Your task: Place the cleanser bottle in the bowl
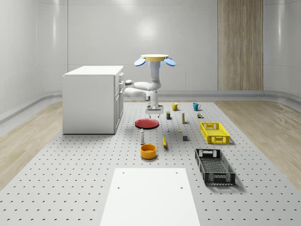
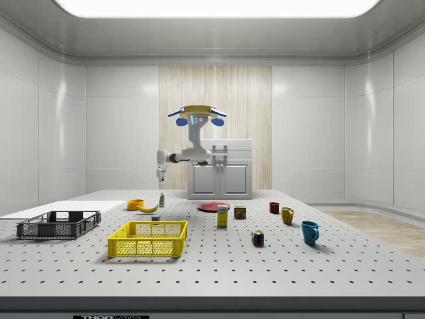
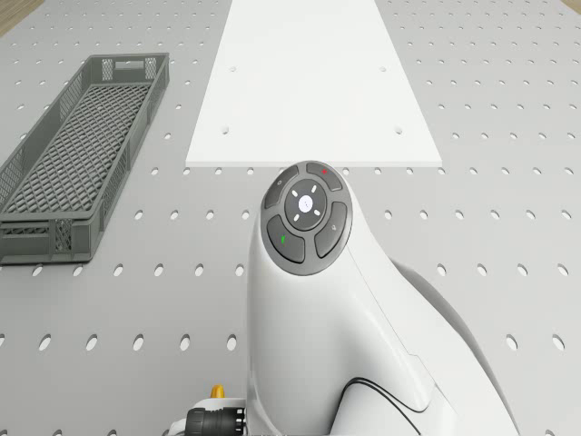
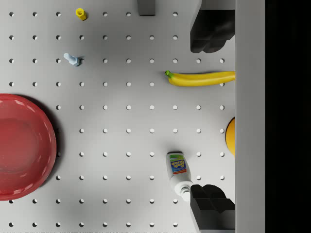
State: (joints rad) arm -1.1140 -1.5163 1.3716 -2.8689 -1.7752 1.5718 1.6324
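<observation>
1. The drone (image 1: 155, 58) hovers above the desk (image 1: 70, 179), near the red plate (image 1: 146, 123); its pincer (image 4: 211, 119) hangs released, well above the desk, with bare desk between plate and banana (image 4: 200, 78).
2. The cleanser bottle (image 4: 178, 171) stands upright beside the orange bowl (image 1: 148, 150), apart from it; one fingertip (image 4: 211, 206) overlaps its cap in the wrist view.
3. Two crates, three mugs, one banana.

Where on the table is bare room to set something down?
Free: the white panel in front of the bowl, and the table left of it, in the whole-scene view. Crowded: around bottle, banana, red plate.
</observation>
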